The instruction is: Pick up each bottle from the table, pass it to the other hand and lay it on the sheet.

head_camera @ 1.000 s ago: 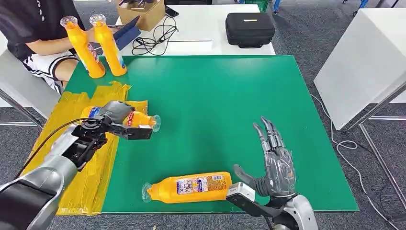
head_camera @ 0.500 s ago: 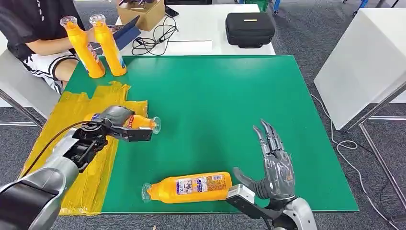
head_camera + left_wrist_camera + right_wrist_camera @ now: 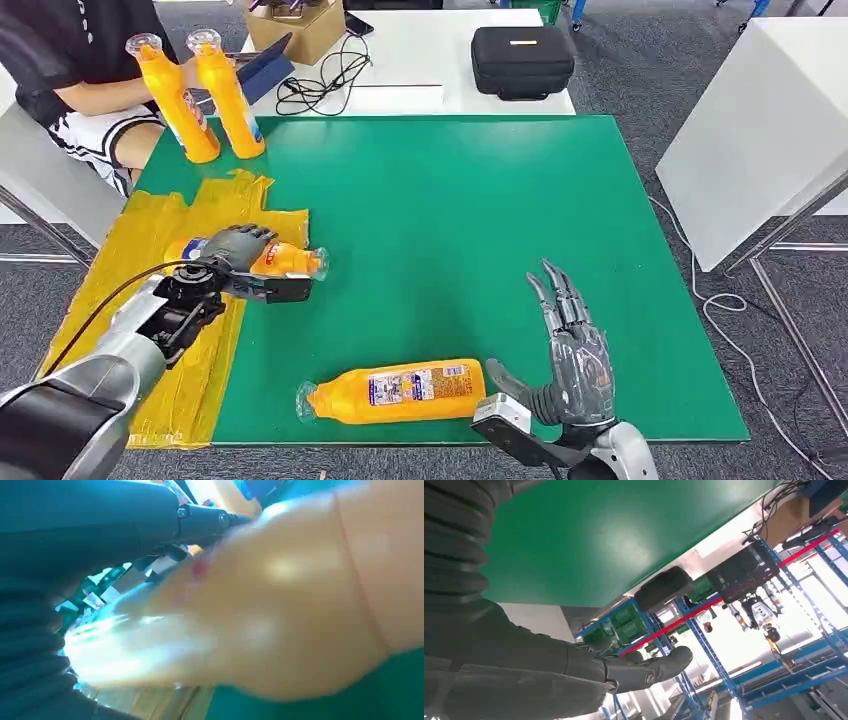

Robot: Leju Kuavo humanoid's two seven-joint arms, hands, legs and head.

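While left hand [image 3: 238,250] grips a bottle [image 3: 285,260] over the sheet [image 3: 190,370], right hand [image 3: 575,360] stands open, holding nothing, beside second bottle [image 3: 395,391].

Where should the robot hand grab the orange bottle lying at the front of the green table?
Probably around the wide middle of the lying bottle, at its label. It lies on its side, cap end away from the open right robot hand and flat base toward it. That hand could come down from above and wrap across the body, since the neck is thin.

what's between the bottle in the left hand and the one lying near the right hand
Nothing: in the head view only bare green table separates the bottle in the left hand from the lying bottle.
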